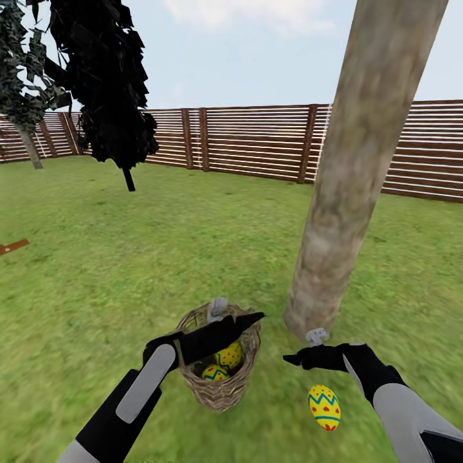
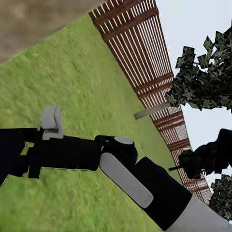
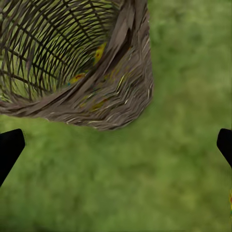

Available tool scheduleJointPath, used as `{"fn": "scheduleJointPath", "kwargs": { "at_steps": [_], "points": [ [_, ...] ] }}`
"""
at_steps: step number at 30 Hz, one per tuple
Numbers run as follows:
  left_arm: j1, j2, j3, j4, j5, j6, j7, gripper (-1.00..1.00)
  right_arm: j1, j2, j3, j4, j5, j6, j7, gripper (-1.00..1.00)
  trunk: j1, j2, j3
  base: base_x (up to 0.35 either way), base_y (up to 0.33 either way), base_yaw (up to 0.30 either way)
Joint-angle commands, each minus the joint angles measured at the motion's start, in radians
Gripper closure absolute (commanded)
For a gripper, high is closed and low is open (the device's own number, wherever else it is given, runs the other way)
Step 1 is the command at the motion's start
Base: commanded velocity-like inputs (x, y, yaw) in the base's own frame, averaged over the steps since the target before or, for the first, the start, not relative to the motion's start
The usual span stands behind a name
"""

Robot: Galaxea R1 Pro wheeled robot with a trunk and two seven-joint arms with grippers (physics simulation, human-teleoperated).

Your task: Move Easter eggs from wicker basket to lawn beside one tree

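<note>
Basket [image 1: 222, 384] on grass [image 1: 128, 257] holds two eggs [image 1: 229, 355]; third egg [image 1: 324, 406] beside trunk [image 1: 350, 186]; right gripper [image 3: 116, 145] spread wide, left gripper [image 1: 247, 319] state unclear.

In the head view the left arm rises from seven o'clock, its left pincer [image 1: 247, 319] pointing toward two o'clock, whether parted or closed not discernible; the right arm enters from four o'clock, its right pincer [image 1: 292, 359] pointing toward nine o'clock. In the right wrist view its two dark fingertips [image 3: 9, 147] stand wide apart.
</note>
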Motion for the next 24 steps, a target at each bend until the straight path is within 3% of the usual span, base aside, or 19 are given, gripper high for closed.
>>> {"fn": "scheduleJointPath", "kwargs": {
  "at_steps": [1, 24],
  "points": [
    [-0.001, 0.0, -0.001, 0.0, 0.002, 0.002, -0.002, -1.0, 0.0, 0.001, -0.008, -0.002, 0.005, 0.009, 0.007, -1.0, 0.0, 0.0, -0.001, 0.0, 0.0, 0.29],
    [0.0, 0.002, 0.001, 0.001, 0.003, 0.001, -0.003, -1.0, 0.0, 0.001, -0.01, -0.002, 0.005, 0.009, 0.007, -1.0, 0.0, 0.0, -0.001, 0.0, 0.0, 0.29]
  ]
}}
